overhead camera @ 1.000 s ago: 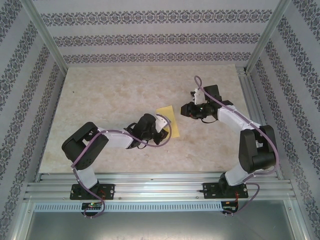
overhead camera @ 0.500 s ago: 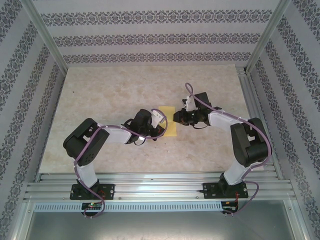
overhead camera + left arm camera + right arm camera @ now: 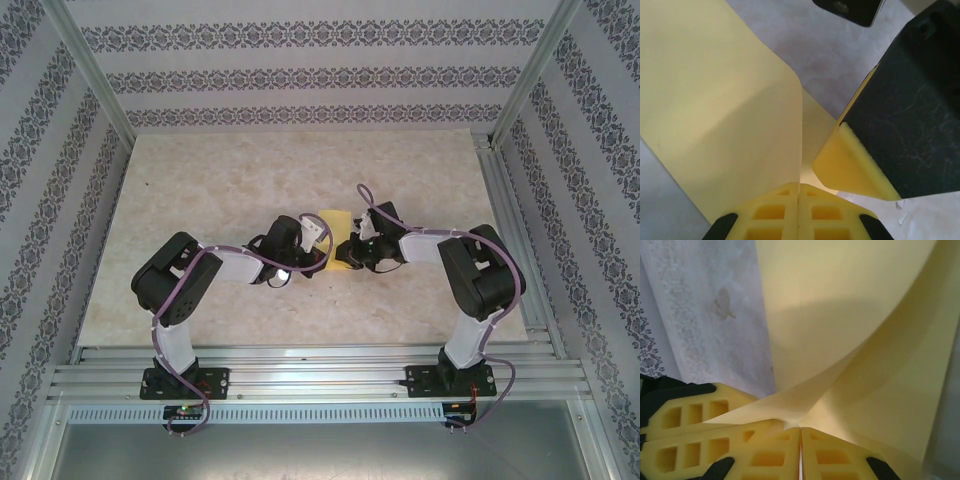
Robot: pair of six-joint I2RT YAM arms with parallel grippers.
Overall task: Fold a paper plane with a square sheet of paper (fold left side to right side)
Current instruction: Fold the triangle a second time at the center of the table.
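The square sheet of paper [image 3: 337, 222] is light yellow and lies mid-table, bent up between my two grippers. My left gripper [image 3: 320, 248] is shut on its near edge; in the left wrist view the sheet [image 3: 715, 100] curls upward from the closed jaws [image 3: 799, 189]. My right gripper [image 3: 348, 252] is nearly shut at the sheet but doesn't hold it yet, and the paper [image 3: 840, 315] buckles up beside its jaws [image 3: 800, 432]. The two grippers sit tip to tip, nearly touching. One finger of the right gripper [image 3: 850, 167] shows beside the left jaws. The paper plane is out of view.
The beige marbled table [image 3: 220, 180] has open room on the left and at the back. Patterned walls enclose it, with an aluminium rail [image 3: 495, 200] on the right edge and another [image 3: 320, 380] in front carrying both arm bases.
My right arm has moved a little left to the sheet and its jaws have nearly shut. The left gripper kept its hold and shifted slightly.
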